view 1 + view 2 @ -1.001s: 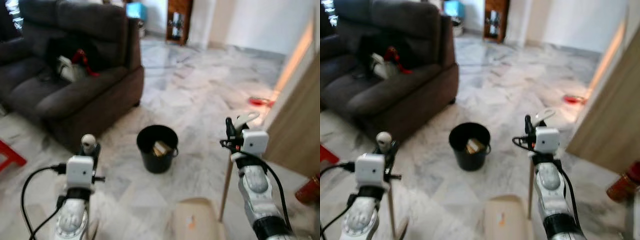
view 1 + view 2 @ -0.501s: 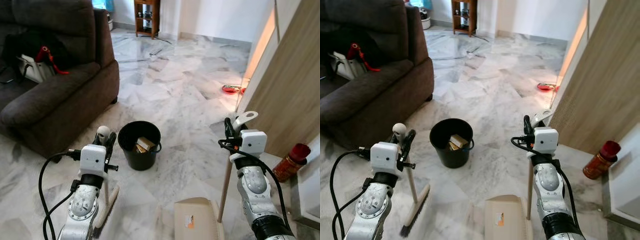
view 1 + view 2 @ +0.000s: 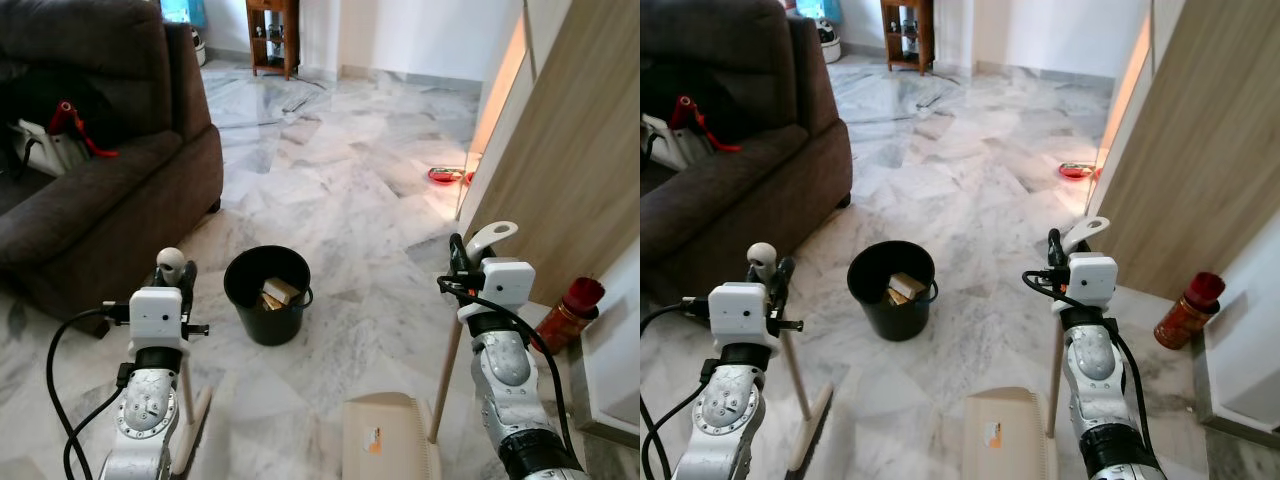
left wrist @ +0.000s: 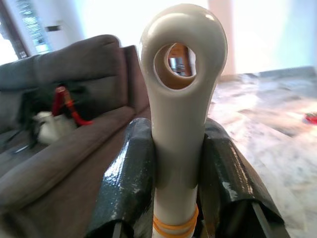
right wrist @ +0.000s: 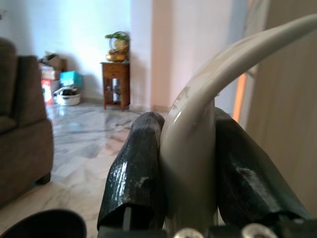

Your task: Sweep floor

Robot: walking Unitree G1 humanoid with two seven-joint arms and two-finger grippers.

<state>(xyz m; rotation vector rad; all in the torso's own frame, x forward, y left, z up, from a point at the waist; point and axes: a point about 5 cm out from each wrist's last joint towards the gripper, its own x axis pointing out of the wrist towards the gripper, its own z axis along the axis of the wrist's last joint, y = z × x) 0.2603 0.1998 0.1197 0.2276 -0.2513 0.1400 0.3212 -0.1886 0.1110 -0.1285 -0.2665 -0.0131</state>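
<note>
Standing on the marble floor (image 3: 350, 200), a black bucket (image 3: 266, 295) holds boxy scraps. The left gripper (image 4: 179, 163) clamps the broom handle (image 4: 181, 99); the right gripper (image 5: 188, 183) clamps the dustpan handle (image 5: 208, 114).

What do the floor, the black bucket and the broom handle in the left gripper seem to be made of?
The floor looks like polished marble or marble-look tile: grey veins and glossy reflections. The black bucket seems plastic, with a smooth, dull sheen and a thin rim. The broom handle, clamped by the left gripper, has a glossy cream cap, probably plastic; the shaft below looks like pale wood.
</note>
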